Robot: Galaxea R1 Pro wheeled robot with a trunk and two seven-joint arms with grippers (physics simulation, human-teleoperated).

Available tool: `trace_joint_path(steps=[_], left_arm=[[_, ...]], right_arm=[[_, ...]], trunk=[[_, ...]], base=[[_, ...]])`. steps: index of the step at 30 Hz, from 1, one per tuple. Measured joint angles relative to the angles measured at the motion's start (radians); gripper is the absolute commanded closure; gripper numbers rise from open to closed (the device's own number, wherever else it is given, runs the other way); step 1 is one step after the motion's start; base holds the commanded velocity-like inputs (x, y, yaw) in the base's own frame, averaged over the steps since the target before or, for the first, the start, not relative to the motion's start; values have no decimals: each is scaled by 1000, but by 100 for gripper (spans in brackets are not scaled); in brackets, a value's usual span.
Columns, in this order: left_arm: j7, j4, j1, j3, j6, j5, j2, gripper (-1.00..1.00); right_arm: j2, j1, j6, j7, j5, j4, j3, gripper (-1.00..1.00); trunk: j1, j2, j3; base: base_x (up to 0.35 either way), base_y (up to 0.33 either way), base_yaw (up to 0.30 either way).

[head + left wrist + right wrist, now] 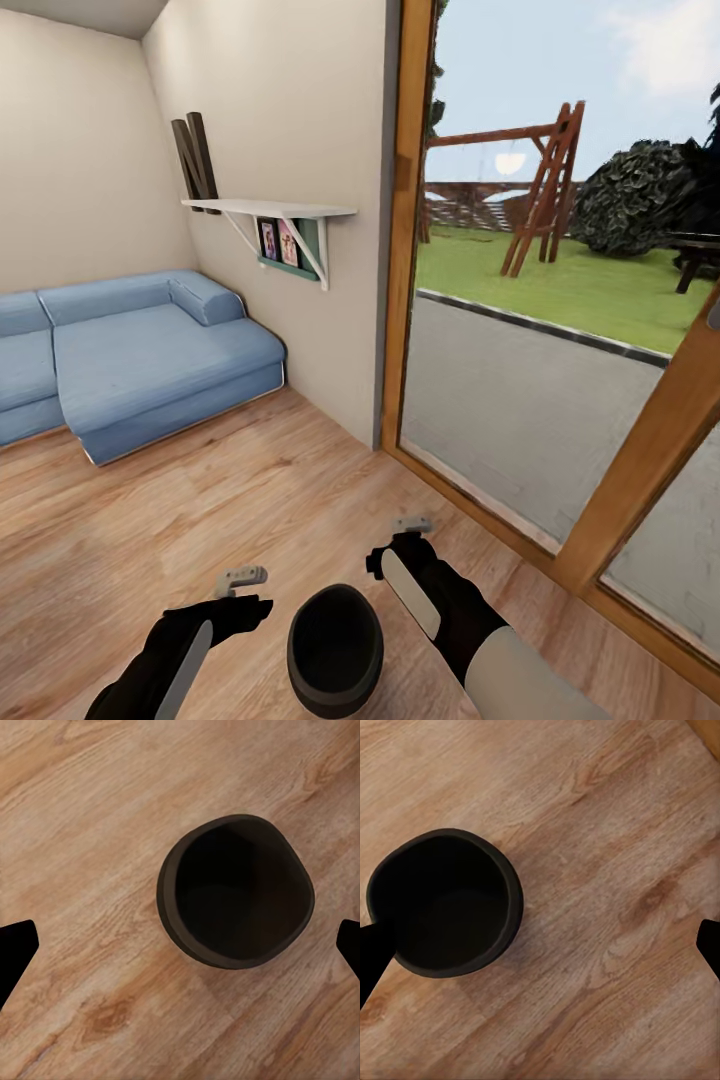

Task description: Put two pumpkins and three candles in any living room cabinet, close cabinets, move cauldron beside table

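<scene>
1. The cauldron [335, 650] stands upright on the wood floor [200, 500] between my arms.
2. My left gripper [235, 590] and right gripper [400, 545] are spread, empty.
3. It looks heavy, rigid, smooth; I'd pinch its rim.

Matt dark cauldron [335, 650] — wood-grain floor [200, 510]

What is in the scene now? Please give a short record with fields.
place: room with wood floor
cauldron: dark cauldron, upright and empty, on the floor between both arms
left gripper: left gripper, open, beside the cauldron, not touching
right gripper: right gripper, open, beside the cauldron
furniture: blue sofa, wall shelf
right side: glass door to the garden
</scene>
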Motion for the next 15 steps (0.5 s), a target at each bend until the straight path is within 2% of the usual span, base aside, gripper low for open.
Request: trace_joint_path(steps=[5,9,11,13,15], left_arm=[[1,1,0,0,0,3,0,-100],[7,11,0,0,0,-1,-1,-100],[8,12,0,-1,0,-3,-1,-100],[8,14,0,-3,0,-4,-2,-100],[8,15,0,-4,0,-4,-2,-100]], right_arm=[[2,0,48,5,-10,3,0,-100],[3,0,115,16,-30,3,0,-100],[1,0,126,17,-68,4,-1,-100],[-2,2,124,18,-127,6,-1,-100],[-5,3,120,17,-158,10,-2,-100]], trunk=[[0,0,0],[0,0,0],[0,0,0],[0,0,0],[0,0,0]], base=[[151,3,0],[85,0,0],[20,0,0],[7,0,0],[3,0,0]])
